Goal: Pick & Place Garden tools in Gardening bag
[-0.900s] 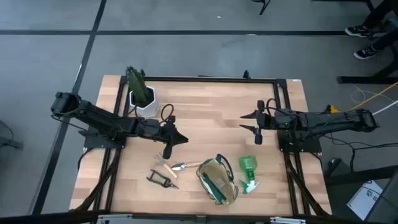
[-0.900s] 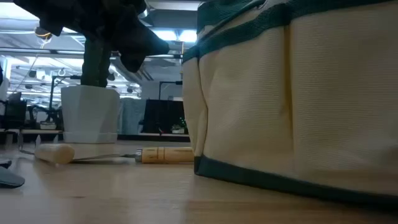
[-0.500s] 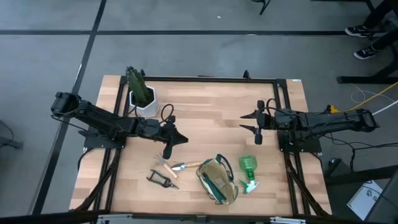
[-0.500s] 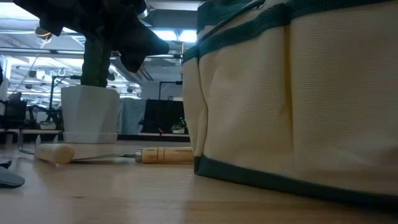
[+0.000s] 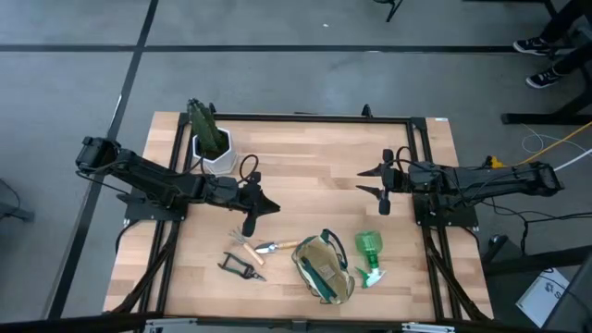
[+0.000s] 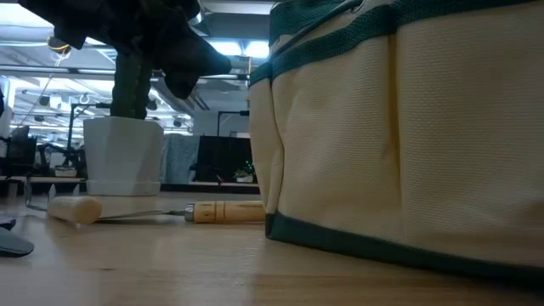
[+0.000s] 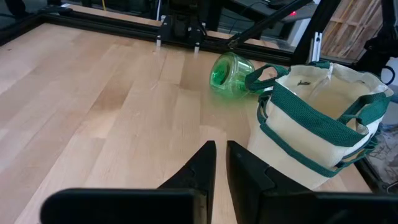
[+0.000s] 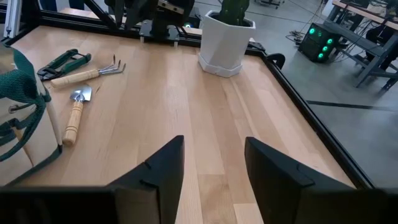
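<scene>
Counting from the high view, you have four tools and one bag on the light wooden desk (image 5: 305, 176): a black-handled pair of pruning shears (image 5: 240, 267), a wooden-handled claw rake (image 5: 242, 244), a wooden-handled metal trowel (image 5: 277, 247) and a green plastic spray bottle (image 5: 370, 258), the last lying just beside the tan fabric gardening bag with green trim (image 5: 325, 268). All five sit along the desk's near edge. One white pot holding a green cactus-like plant (image 5: 210, 143) stands at the far left corner. The left gripper (image 5: 252, 215) hangs just above the rake and trowel; the right gripper (image 5: 383, 186) waits near the right rail, well apart from the tools. The desk's middle is bare wood between the two arms.

Low view: the bag (image 6: 408, 127) fills your right side, the trowel handle (image 6: 228, 211) lies touching its base, and the rake handle (image 6: 75, 208) rests before the pot (image 6: 123, 156).

Left wrist view: your left fingers (image 7: 204, 167) stand nearly together, gripping nothing, with the bag (image 7: 317, 130) and bottle (image 7: 230, 68) ahead, near the black frame rail.

Right wrist view: your right fingers (image 8: 168, 163) stand apart and empty; shears (image 8: 62, 62), rake (image 8: 87, 73), trowel (image 8: 75, 112) and pot (image 8: 227, 43) lie ahead across open boards.
</scene>
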Controlling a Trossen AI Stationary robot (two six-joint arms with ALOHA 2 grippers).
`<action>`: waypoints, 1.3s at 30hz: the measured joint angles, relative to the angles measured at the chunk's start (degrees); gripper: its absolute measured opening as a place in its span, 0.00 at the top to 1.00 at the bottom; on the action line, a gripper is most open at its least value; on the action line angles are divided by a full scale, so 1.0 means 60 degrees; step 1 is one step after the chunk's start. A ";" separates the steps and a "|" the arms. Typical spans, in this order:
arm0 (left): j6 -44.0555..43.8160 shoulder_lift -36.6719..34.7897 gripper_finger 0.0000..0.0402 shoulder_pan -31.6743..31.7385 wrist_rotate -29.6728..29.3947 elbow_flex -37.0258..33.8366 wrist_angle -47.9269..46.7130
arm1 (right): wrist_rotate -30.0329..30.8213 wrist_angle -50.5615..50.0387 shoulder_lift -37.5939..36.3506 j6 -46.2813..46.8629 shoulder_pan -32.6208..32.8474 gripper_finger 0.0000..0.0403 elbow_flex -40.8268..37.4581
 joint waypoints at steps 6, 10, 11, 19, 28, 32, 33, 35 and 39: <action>0.0001 -0.0002 0.92 0.0000 0.0000 0.0002 0.0002 | -0.0002 0.0000 0.0000 -0.0003 -0.0003 0.58 0.0002; 0.0004 0.0001 0.92 0.0000 0.0000 0.0002 -0.0002 | 0.0000 0.0000 0.0000 -0.0002 -0.0003 0.58 0.0002; 0.0114 0.0001 0.92 0.0000 0.0022 -0.0001 -0.0019 | 0.0000 0.0002 0.0000 -0.0001 -0.0001 0.58 0.0003; 0.2476 -0.0112 0.92 0.0489 0.2833 -0.0001 -0.0712 | -0.0004 0.0004 0.0000 -0.0003 0.0000 0.58 0.0003; 0.2584 -0.0112 0.92 0.0390 0.3523 -0.0001 -0.0657 | -0.0191 0.0602 0.0000 0.0499 -0.0003 0.58 0.0000; 0.2584 -0.0112 0.92 0.0393 0.3513 -0.0001 -0.0653 | -0.0985 0.1216 0.0007 0.1245 0.0001 0.58 0.0003; 0.2582 -0.0112 0.92 0.0393 0.3512 -0.0001 -0.0653 | -0.1041 0.1327 0.0007 0.1268 0.0001 0.58 0.0002; 0.2584 -0.0112 0.92 0.0393 0.3513 -0.0001 -0.0653 | -0.1059 0.1635 0.0009 0.1292 0.0001 0.58 -0.0001; 0.2584 -0.0112 0.92 0.0393 0.3512 -0.0001 -0.0650 | -0.1451 0.2035 0.0103 0.1845 0.0087 0.58 0.0001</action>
